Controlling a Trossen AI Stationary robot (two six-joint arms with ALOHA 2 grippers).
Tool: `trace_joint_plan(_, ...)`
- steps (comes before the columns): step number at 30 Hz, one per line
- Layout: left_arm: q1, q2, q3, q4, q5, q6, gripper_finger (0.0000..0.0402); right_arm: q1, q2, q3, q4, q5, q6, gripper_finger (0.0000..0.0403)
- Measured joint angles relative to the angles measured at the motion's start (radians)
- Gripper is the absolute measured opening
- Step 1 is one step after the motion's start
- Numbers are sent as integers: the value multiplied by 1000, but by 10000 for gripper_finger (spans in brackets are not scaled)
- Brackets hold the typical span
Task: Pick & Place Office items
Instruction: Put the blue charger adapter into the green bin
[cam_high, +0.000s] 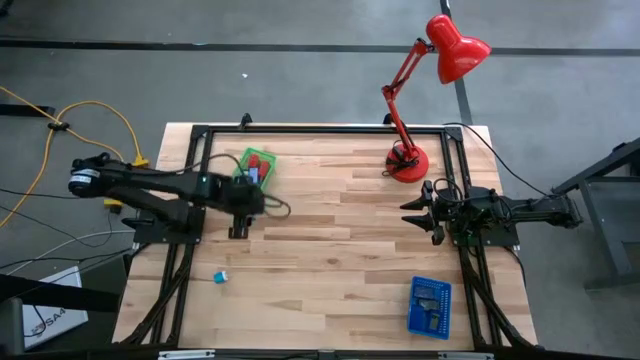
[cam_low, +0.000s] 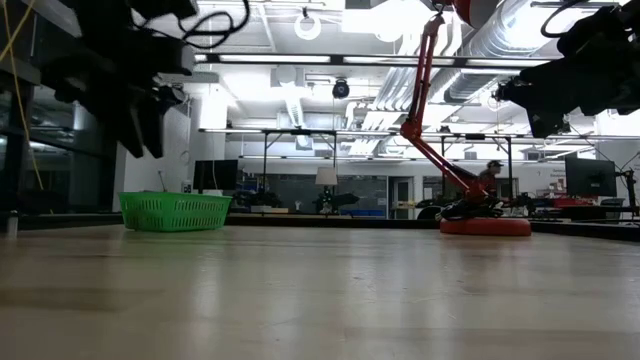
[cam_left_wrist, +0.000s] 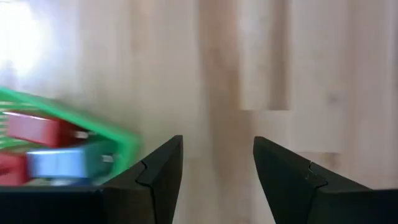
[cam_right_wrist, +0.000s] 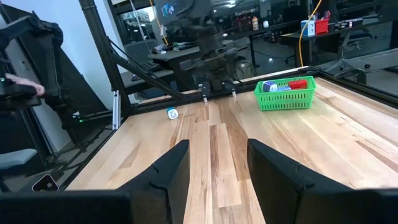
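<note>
A green tray stands at the far left of the table and holds red and blue office items. My left gripper hangs open above bare wood just near of that tray, pointing steeply down, with nothing between its fingers. One small teal item lies alone on the table toward the near left. My right gripper stays level at the table's right side, open and empty.
A blue perforated tray with a few dark pieces sits at the near right. A red desk lamp stands on its round base at the far right. The black frame runs around the table edges. Bare wood lies between the arms.
</note>
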Motion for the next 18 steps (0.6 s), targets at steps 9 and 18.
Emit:
trace_joint_plan(9, -276, 0, 0, -23, 0, -346, 187, 0, 0, 0, 0, 0, 0, 146)
trace_joint_plan(18, -513, 0, 1, -55, 72, -745, 187, 0, 0, 0, 0, 0, 0, 146)
